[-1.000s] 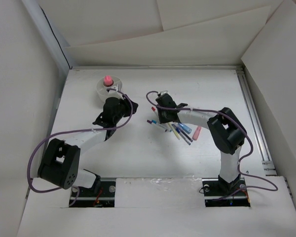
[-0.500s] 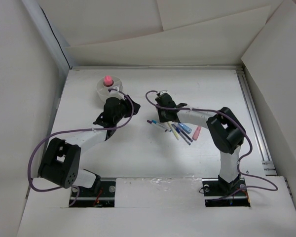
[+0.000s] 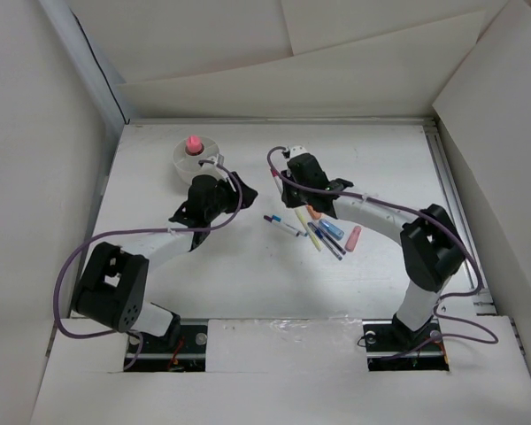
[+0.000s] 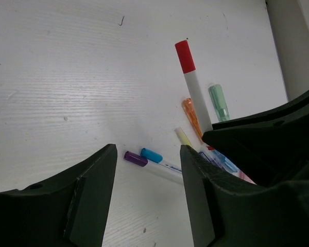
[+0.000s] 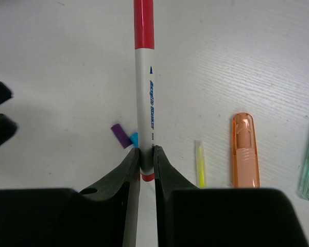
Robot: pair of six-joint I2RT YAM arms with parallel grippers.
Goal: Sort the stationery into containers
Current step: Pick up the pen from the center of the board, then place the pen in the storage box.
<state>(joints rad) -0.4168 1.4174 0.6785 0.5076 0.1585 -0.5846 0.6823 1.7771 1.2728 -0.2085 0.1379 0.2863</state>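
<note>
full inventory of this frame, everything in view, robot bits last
table: 1, white, under everything
cup: 1, white, round, far left of the table
glue stick: 1, pink cap, upright in the cup
marker: 1, white barrel with red cap, clamped in the right gripper
thin pens: several (purple-capped, blue-capped, yellow, dark), loose mid-table; exact count unclear
orange stick: 1, lying beside the yellow pen
green stick: 1, lying next to the orange stick
blue stick: 1, right side of the pile
pink stick: 1, rightmost of the pile
left gripper: 1, black, open, empty, near the cup
right gripper: 1, black, shut on the marker
</note>
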